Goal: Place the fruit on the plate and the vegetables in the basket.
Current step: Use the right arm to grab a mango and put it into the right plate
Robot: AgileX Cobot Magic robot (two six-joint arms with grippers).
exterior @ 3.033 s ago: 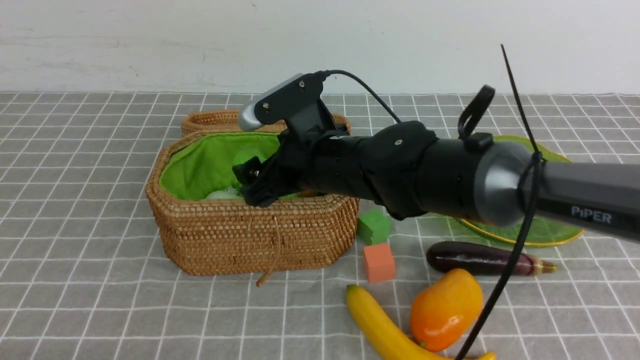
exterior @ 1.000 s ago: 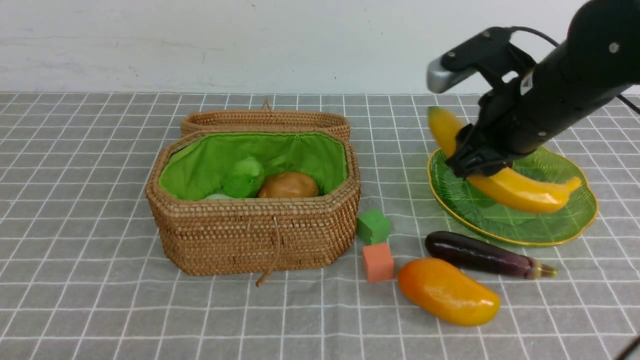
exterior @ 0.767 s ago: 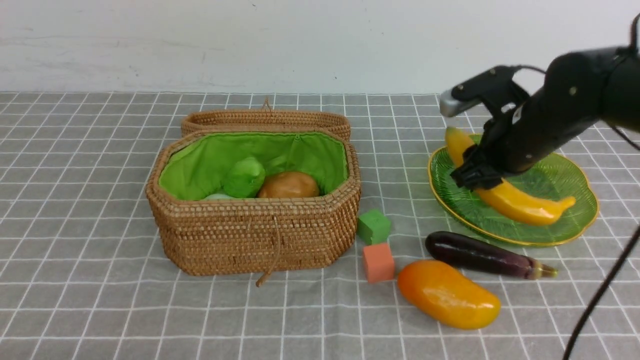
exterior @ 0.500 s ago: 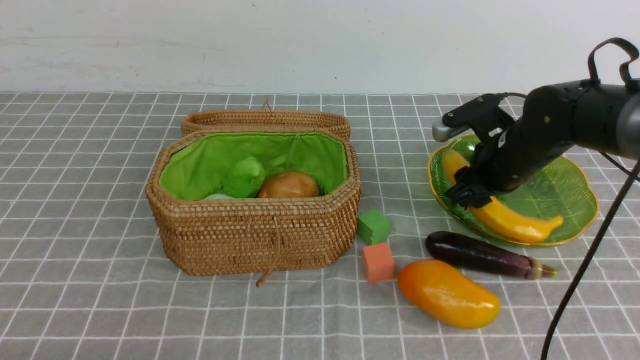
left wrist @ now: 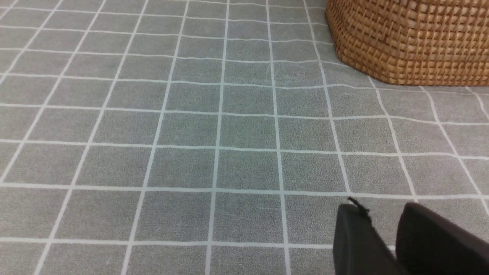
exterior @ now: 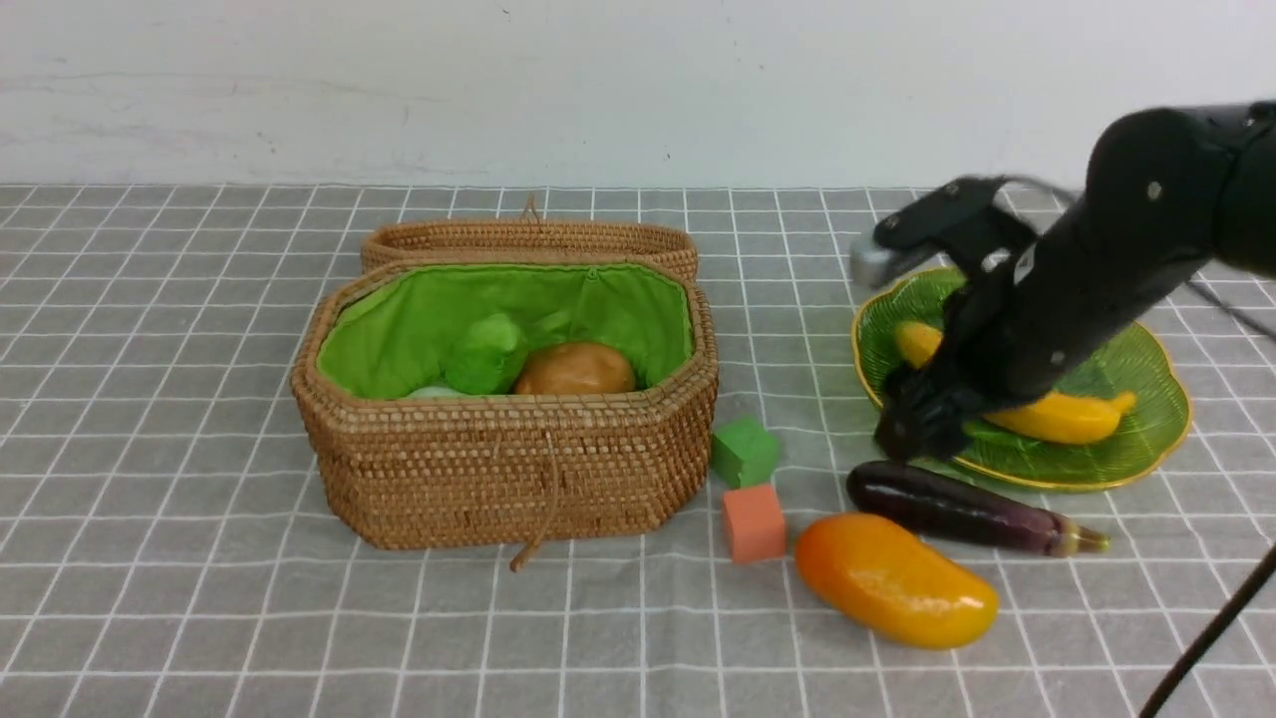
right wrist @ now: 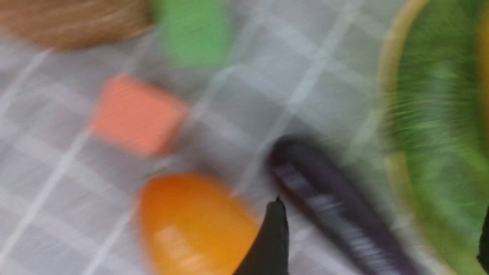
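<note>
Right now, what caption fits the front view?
Banana lies on the green plate; the open right gripper hovers by eggplant and mango.

On the worktop the basket stands left of centre, its lid lying just behind it. Inside, the potato lies right of centre, with a second vegetable touching it on the left. The plate sits well to the right, and the banana lies on it. The right gripper hangs over the plate's front-left rim. The eggplant lies just before the plate, and the mango before the eggplant. Between basket and eggplant sit the farther cube and the nearer cube.
</note>
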